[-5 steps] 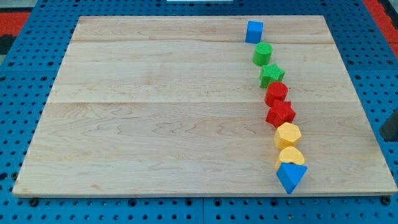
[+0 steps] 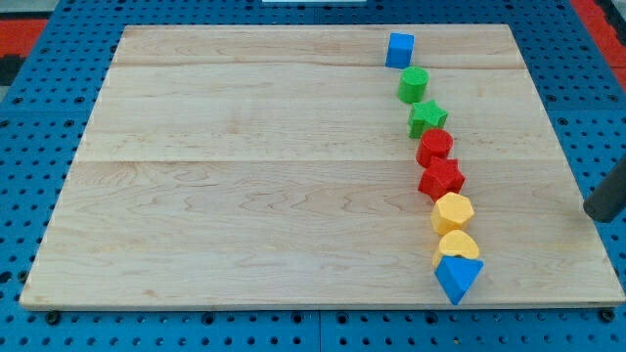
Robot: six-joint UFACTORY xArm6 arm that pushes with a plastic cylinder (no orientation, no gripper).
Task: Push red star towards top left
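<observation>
The red star (image 2: 441, 180) lies on the wooden board (image 2: 245, 166) at the view's right of centre, in a curved line of blocks. It touches a red rounded block (image 2: 434, 147) above it and a yellow hexagon (image 2: 453, 211) below it. My tip (image 2: 594, 212) is the lower end of a dark rod coming in from the view's right edge. It stands off the board's right side, well to the right of the red star and apart from all blocks.
The line runs from a blue cube (image 2: 399, 49) at the top through a green cylinder (image 2: 413, 84) and a green star (image 2: 426, 119). Below the yellow hexagon lie a yellow rounded block (image 2: 456, 244) and a blue triangle (image 2: 457, 277). Blue pegboard surrounds the board.
The rod has come further into view from the right edge and moved slightly left. No block has moved.
</observation>
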